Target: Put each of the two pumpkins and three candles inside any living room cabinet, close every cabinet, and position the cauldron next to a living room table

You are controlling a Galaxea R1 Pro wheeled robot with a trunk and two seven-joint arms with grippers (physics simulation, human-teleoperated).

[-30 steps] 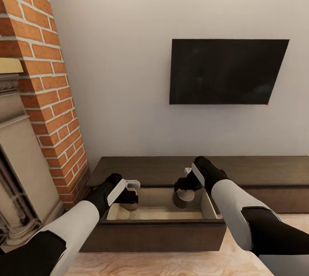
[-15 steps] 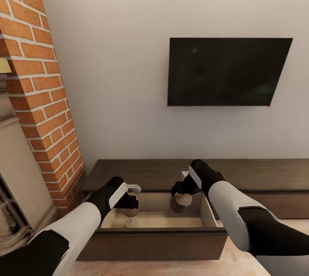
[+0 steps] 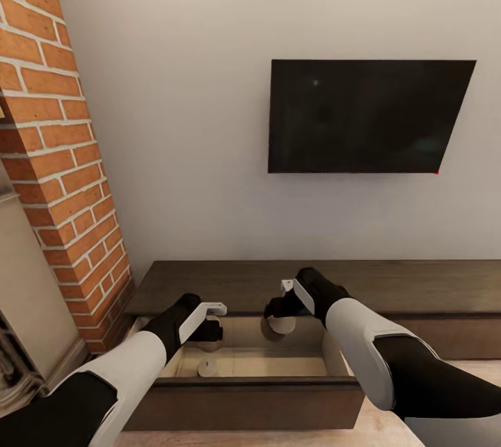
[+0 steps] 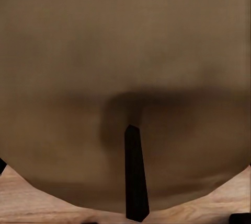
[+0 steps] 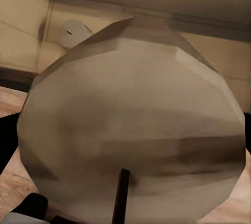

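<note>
The long dark brown cabinet (image 3: 417, 287) stands against the wall, with its front compartment (image 3: 250, 383) pulled open below my arms. My left gripper (image 3: 211, 331) hangs over the compartment's left side, shut on a beige candle (image 4: 125, 51) whose dark wick faces the left wrist camera. My right gripper (image 3: 277, 311) is over the middle of the compartment, shut on a second candle (image 3: 281, 325) (image 5: 136, 114). A third candle (image 3: 207, 367) (image 5: 73, 32) lies on the compartment's pale floor, below the left gripper. Pumpkins, cauldron and table are out of view.
A black television (image 3: 369, 117) hangs on the white wall above the cabinet. A red brick chimney (image 3: 56, 155) and a pale fireplace surround (image 3: 21, 308) stand close on the left. Light wooden floor (image 3: 390, 426) shows in front of the cabinet.
The camera has shifted, so the brick chimney slid left in the picture. The right gripper moved a little left over the open compartment, and both grippers are still holding their candles. The candle on its floor has come into sight.
</note>
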